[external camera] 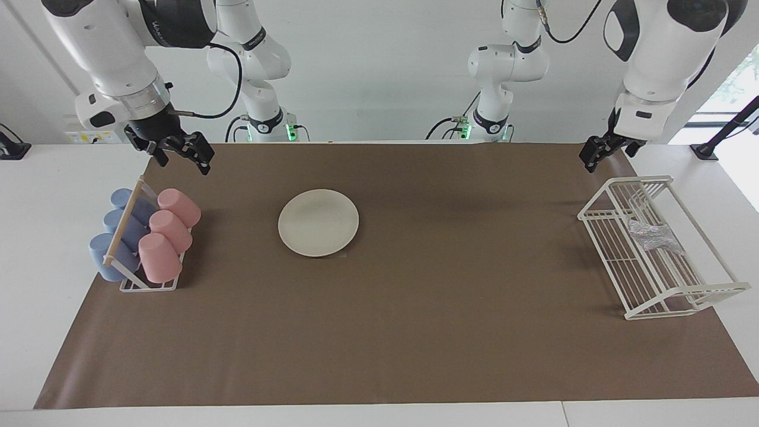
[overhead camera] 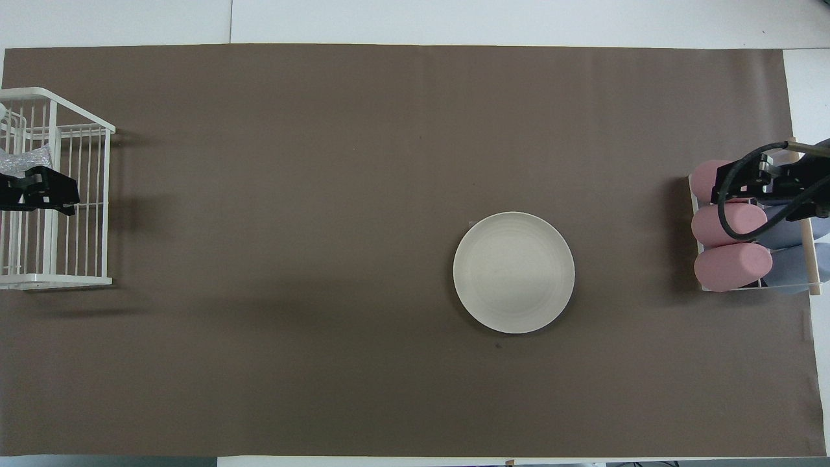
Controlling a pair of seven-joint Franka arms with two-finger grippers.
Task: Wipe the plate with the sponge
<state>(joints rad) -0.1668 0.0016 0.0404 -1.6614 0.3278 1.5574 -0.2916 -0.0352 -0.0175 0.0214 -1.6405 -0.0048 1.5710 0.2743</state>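
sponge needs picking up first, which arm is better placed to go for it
Left. The sponge lies in the white wire rack at the left arm's end of the table, and the open left gripper hangs in the air by that rack. The open right gripper is up by the cup rack, past the plate.

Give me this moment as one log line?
plate: bare on mat | sponge: in rack | left gripper, right gripper: raised, empty, open
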